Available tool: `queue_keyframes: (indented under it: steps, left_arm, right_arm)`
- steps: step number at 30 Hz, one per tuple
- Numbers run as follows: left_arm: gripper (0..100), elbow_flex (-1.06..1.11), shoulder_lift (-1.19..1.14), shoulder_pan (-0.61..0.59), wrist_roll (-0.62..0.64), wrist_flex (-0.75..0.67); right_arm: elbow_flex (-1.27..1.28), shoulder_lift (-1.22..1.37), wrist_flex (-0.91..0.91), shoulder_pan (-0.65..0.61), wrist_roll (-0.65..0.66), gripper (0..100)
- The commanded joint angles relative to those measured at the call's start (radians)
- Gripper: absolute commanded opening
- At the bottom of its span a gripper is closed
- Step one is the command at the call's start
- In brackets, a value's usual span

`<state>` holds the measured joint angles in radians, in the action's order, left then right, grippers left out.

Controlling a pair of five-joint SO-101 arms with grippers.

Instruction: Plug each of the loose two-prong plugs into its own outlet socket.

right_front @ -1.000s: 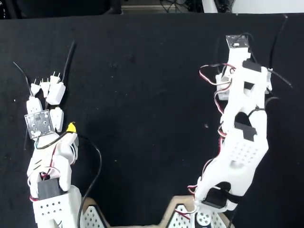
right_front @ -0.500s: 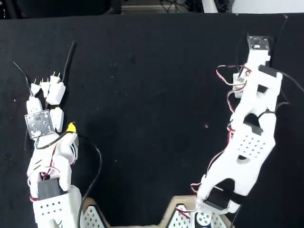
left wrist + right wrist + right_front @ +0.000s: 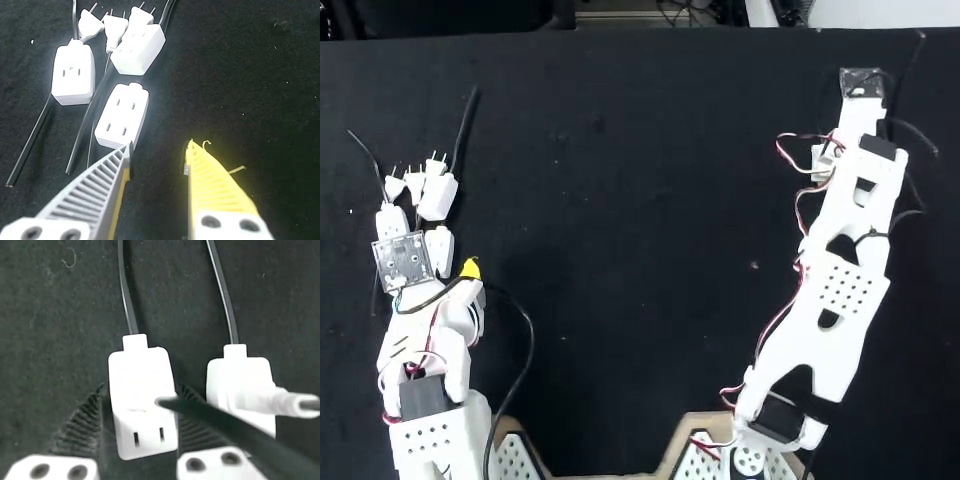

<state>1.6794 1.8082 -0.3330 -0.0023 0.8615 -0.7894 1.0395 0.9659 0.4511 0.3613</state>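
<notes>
steadily, at the high view's upper right, my right gripper [image 3: 142, 388] straddles an outlet socket [image 3: 142, 412], clamped or not i cannot tell, so i'd squeeze its sides squarely, slots clear.

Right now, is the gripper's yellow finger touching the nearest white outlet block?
Apart. The left wrist view shows bare black table between the yellow finger and the outlet block.

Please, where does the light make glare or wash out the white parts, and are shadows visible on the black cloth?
High view: the plate on the left wrist glints; the black cloth shows no distinct shadows. Left wrist view: the double outlet socket is bright, with its slots readable. Right wrist view: the single outlet socket is washed almost flat, apart from its two slots.
</notes>
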Motion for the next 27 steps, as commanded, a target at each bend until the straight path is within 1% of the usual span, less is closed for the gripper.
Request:
queue_keyframes:
  steps: [1, 6, 13, 15, 18, 20, 27]
  left_arm:
    - [18, 0.021, 0.005, -0.001, 0.008, -0.005]
    - [18, 0.021, 0.005, -0.001, 0.008, -0.005]
    - [18, 0.021, 0.005, -0.001, 0.008, -0.005]
    - [18, 0.021, 0.005, -0.001, 0.008, -0.005]
    - [18, 0.021, 0.005, -0.001, 0.008, -0.005]
    - [18, 0.021, 0.005, -0.001, 0.008, -0.005]
    - [18, 0.021, 0.005, -0.001, 0.008, -0.005]
  right_arm:
    - [-0.059, 0.002, 0.038, 0.032, 0.017, 1.1]
    - [-0.151, 0.008, 0.157, 0.029, 0.015, 1.1]
    - [-0.205, 0.008, 0.216, 0.029, 0.011, 1.8]
    - [-0.202, 0.008, 0.216, 0.029, 0.009, 5.5]
    - [-0.199, 0.008, 0.218, 0.023, 0.012, 15.5]
    - [-0.200, 0.008, 0.219, 0.017, 0.017, 20.1]
    - [-0.208, 0.001, 0.219, -0.009, 0.014, 18.8]
